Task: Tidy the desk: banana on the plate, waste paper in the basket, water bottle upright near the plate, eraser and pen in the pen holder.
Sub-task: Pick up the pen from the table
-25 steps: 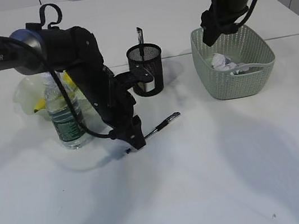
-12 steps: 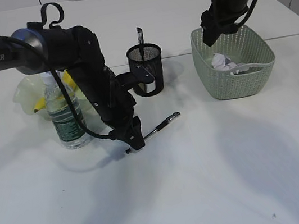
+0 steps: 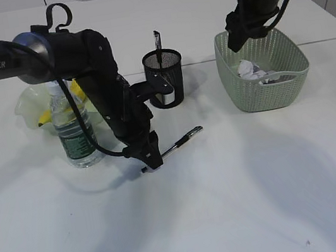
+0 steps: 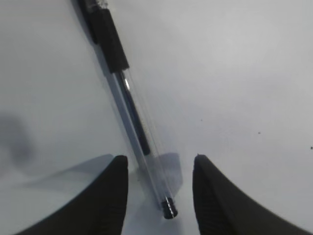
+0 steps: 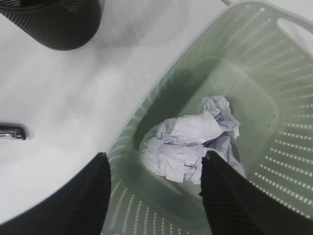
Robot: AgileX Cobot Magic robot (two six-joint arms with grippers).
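At the far left of the white table, a pale translucent plate carries the banana, whose yellow shows behind the water bottle. The bottle stands upright just in front of the plate, green label facing forward, touching or nearly touching the plate's edge; which of the two cannot be told.

Right of the bottle, the left arm bends down to the table, and the left claw rests low over the near end of the pen. In the left wrist view the left claw stands with its two dark fingers parted, one on each side of the pen, which lies flat on the table with its clear barrel running between them. The fingers are apart from the barrel, not pressing it.

Behind the pen stands the black mesh pen holder, upright, with a thin dark thing sticking out of its top; the eraser cannot be made out.

Further right sits the green basket with the crumpled waste paper lying inside. The right claw hangs above the basket's back left rim. In the right wrist view the right claw is spread wide and holds nothing, the waste paper lying on the basket floor below it.
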